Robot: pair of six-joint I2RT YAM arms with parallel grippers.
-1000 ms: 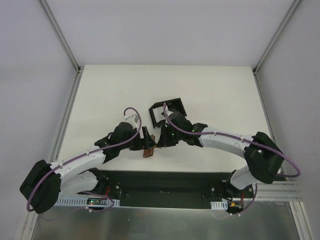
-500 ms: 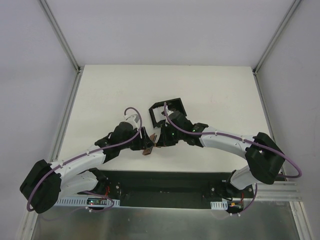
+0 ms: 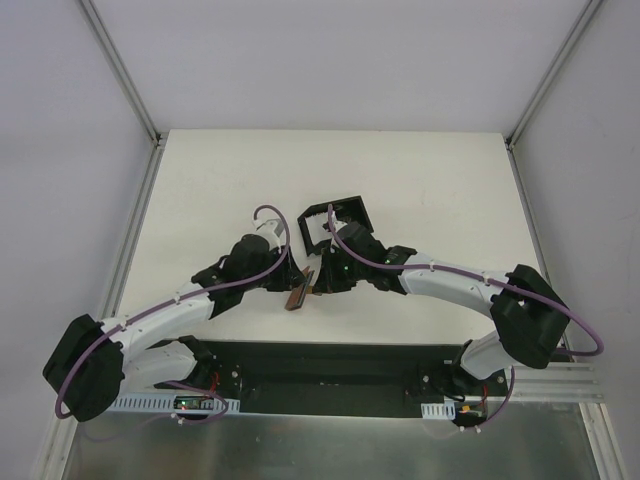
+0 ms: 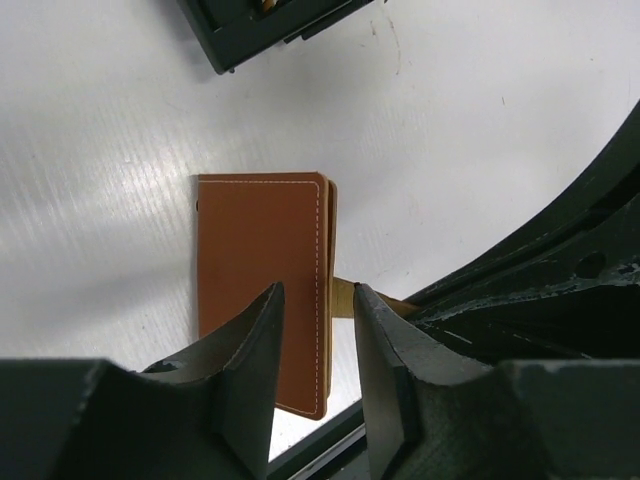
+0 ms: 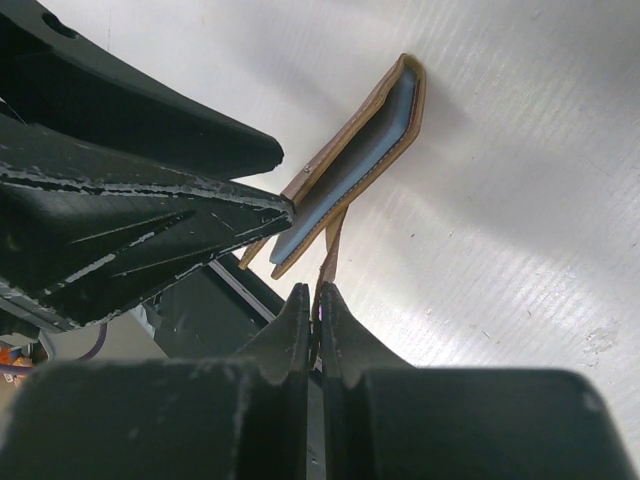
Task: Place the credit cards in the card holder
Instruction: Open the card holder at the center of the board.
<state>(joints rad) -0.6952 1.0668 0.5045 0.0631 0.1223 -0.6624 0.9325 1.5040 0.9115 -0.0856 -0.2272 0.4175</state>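
**The count, kind by kind**

One table (image 3: 450, 180). One black holder (image 3: 335, 206). One brown wallet (image 4: 262, 270). Of cards I can count none, only the pale blue-grey lining (image 5: 360, 155) showing inside the wallet; whether any lie behind it I cannot tell. Grippers, two: my left gripper (image 4: 318, 300) and my right gripper (image 5: 312, 295).

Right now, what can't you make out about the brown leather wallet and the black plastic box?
- Card count: the right wrist view shows only the pale blue-grey lining inside the brown leather wallet.
- Black plastic card holder: cut off by the left wrist view's top edge. From above it is partly under the right arm and too small.
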